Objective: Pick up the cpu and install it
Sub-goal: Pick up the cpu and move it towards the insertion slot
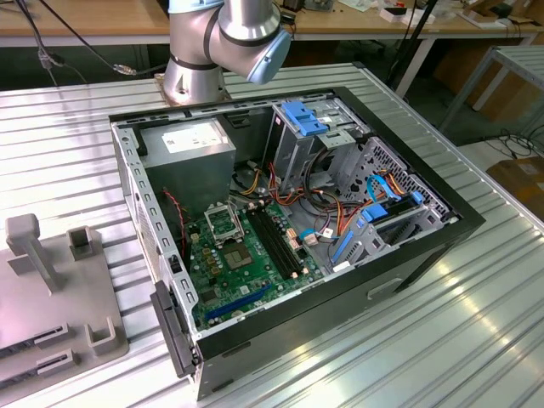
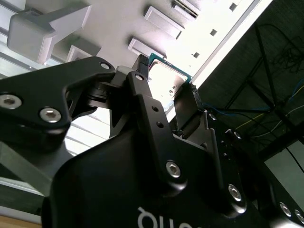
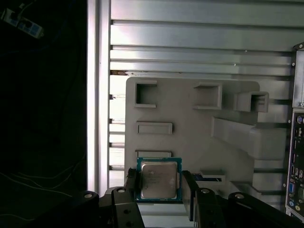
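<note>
The cpu [image 3: 159, 179], a small square chip with a silver-grey top and a green rim, sits between my gripper's [image 3: 159, 175] two black fingers. In both wrist views the fingers press on its opposite edges, so the gripper is shut on it. The second wrist view shows the cpu [image 2: 167, 78] at the tips of the gripper [image 2: 166, 81]. It hangs well above the grey parts tray [image 3: 190, 137], near the tray's edge. In the exterior view the motherboard's square socket frame [image 1: 223, 223] lies inside the open computer case [image 1: 297, 212], beside the long black memory slots [image 1: 276, 242].
The grey tray [image 1: 51, 280] with raised holders lies on the ribbed metal table [image 1: 459, 340] at the exterior view's left of the case. Inside the case are a grey power-supply box [image 1: 191, 149], bundled cables [image 1: 340, 212] and blue drive brackets [image 1: 306, 117]. The arm's base [image 1: 200, 59] stands behind the case.
</note>
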`<state>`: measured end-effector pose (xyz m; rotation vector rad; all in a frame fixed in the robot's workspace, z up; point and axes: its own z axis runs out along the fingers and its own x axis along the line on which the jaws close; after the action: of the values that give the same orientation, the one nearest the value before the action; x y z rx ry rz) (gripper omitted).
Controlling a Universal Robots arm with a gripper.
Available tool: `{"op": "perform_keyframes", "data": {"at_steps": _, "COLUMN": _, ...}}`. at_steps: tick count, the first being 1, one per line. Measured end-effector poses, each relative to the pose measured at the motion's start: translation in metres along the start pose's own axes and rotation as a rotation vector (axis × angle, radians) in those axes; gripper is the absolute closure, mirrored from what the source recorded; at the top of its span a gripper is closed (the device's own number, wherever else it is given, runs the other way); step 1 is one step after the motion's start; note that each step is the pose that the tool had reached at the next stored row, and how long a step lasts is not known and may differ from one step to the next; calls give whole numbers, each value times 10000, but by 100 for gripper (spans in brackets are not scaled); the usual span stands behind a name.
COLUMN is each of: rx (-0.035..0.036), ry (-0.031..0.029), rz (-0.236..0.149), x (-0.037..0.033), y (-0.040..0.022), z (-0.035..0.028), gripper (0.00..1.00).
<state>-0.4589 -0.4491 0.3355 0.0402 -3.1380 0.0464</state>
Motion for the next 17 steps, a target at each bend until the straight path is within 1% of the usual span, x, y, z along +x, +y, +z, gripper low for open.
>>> {"op": "perform_keyframes", "data": {"at_steps": 2, "rx": 0, "ry": 0, "rz": 0, "x": 0, "y": 0, "z": -2, "gripper": 53}}
{"op": "perform_keyframes", "data": {"at_steps": 4, "rx": -1, "ry": -2, "rz": 1, "x": 0, "y": -2, "z": -81, "gripper": 53}}
{"op": "perform_keyframes", "data": {"at_steps": 6, "rx": -1, "ry": -1, "rz": 0, "x": 0, "y": -3, "z": -109, "gripper": 53}}
{"op": "perform_keyframes", "data": {"at_steps": 17, "rx": -2, "ry": 0, "rz": 0, "x": 0, "y": -4, "z": -138, "gripper": 53}}
